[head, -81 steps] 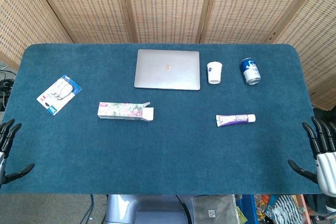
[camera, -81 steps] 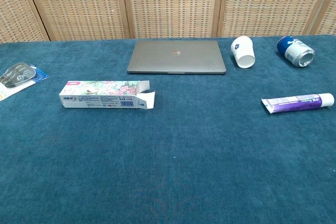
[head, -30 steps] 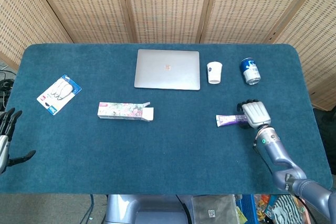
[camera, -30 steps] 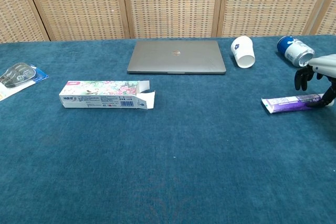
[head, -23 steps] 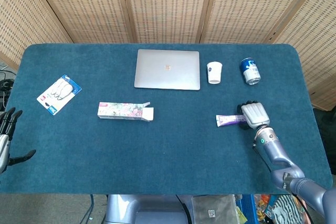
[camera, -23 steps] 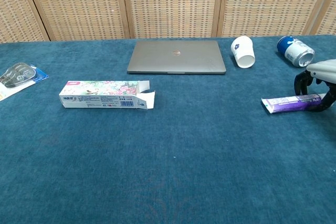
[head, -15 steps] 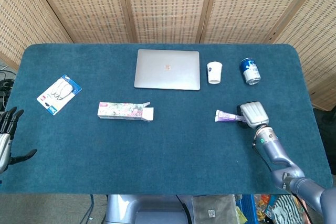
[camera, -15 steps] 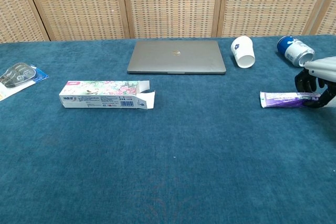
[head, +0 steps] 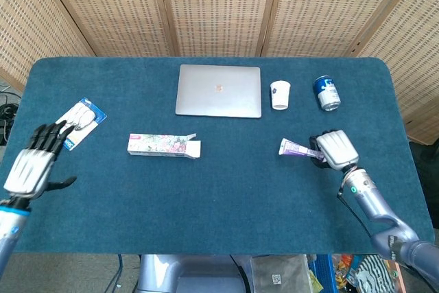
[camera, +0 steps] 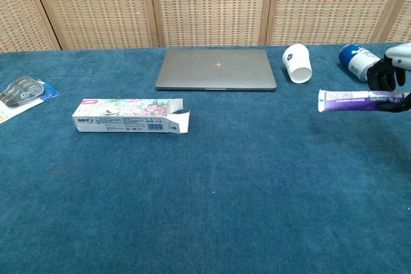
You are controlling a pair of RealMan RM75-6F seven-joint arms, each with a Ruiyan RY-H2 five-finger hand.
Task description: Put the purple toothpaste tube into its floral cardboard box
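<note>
My right hand (head: 333, 149) (camera: 393, 75) grips the cap end of the purple toothpaste tube (head: 295, 147) (camera: 356, 100) and holds it level above the blue table, at the right. The floral cardboard box (head: 163, 145) (camera: 128, 115) lies on its side left of centre, its end flaps open toward the tube. My left hand (head: 33, 162) hovers over the table's left edge with fingers spread and nothing in it; the chest view does not show it.
A closed grey laptop (head: 219, 90) (camera: 216, 70) lies at the back centre. To its right lie a white paper cup (head: 280, 94) (camera: 297, 63) and a blue can (head: 327, 92) (camera: 357, 59). A blister pack (head: 77, 122) (camera: 22, 92) lies at the left near my left hand.
My right hand has lifted the tube off the table. My left hand has moved in from the left to a spot beside the blister pack.
</note>
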